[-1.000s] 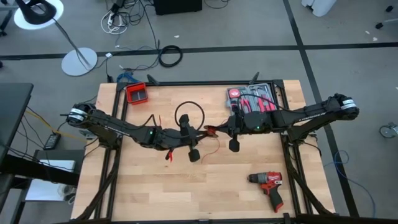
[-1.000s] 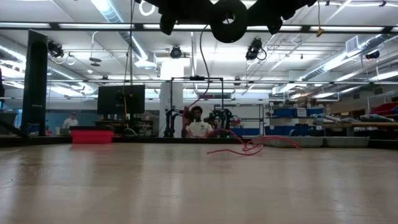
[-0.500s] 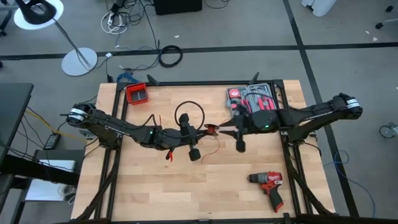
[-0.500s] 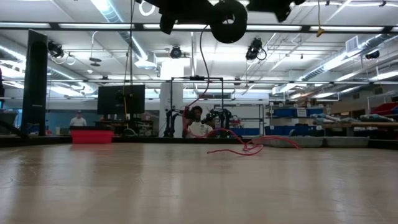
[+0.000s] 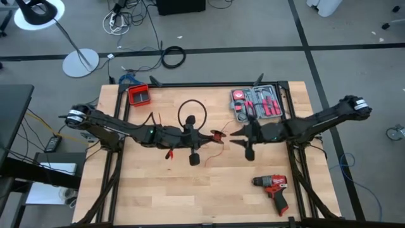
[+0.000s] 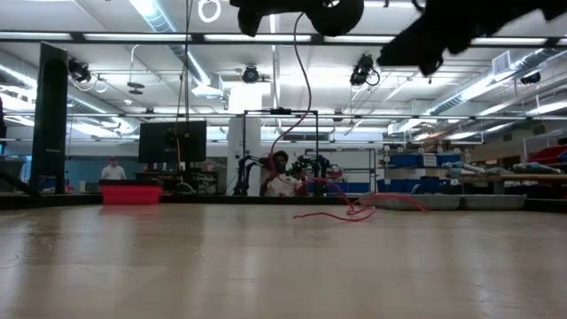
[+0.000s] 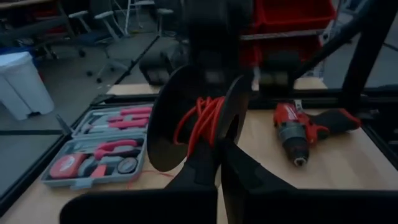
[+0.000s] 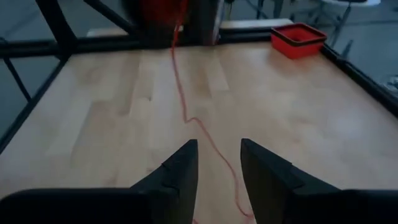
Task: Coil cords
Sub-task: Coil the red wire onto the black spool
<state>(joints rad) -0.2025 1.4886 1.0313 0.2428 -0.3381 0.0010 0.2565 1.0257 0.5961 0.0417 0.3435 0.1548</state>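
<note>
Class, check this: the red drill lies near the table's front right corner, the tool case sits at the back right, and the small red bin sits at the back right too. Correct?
Not quite. The small red bin sits at the back left, as the high view shows. The red drill near the front right and the tool case at the back right are as stated.

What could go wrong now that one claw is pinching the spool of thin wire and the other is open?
1. The left gripper is shut on the rim of the cord spool mid-table, while a red strand trails loose across the wood. It could snag or tangle as coiling goes on.
2. The right gripper hangs open with that strand beyond its fingertips, unheld. If it closes off-target, it may miss the thin wire.
</note>
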